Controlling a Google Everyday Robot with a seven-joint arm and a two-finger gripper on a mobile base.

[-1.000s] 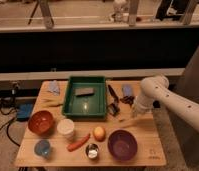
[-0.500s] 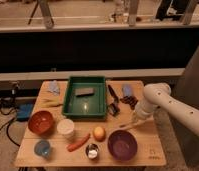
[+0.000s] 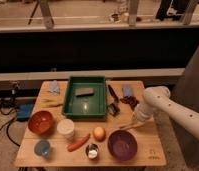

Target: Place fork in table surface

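Note:
The fork (image 3: 127, 126) looks like a thin pale utensil seen against the wooden table (image 3: 153, 150), just above the purple bowl (image 3: 122, 144). My gripper (image 3: 136, 120) is at the end of the white arm (image 3: 165, 105) that comes in from the right. It is right at the fork's right end, close to the table top. I cannot tell whether the fork rests on the table or is still held.
A green tray (image 3: 73, 107) holding a grey sponge (image 3: 84, 92) stands mid-table. Black utensils (image 3: 113, 100), dark grapes (image 3: 129, 101) and a blue item (image 3: 127, 90) lie right of it. An orange bowl (image 3: 41, 122), white cup (image 3: 66, 128), carrot (image 3: 78, 143), fruit (image 3: 99, 133) and blue cup (image 3: 42, 147) stand in front.
The arm has swung forward and down from beside the tray's right side, bringing the gripper and fork low to the table near the purple bowl.

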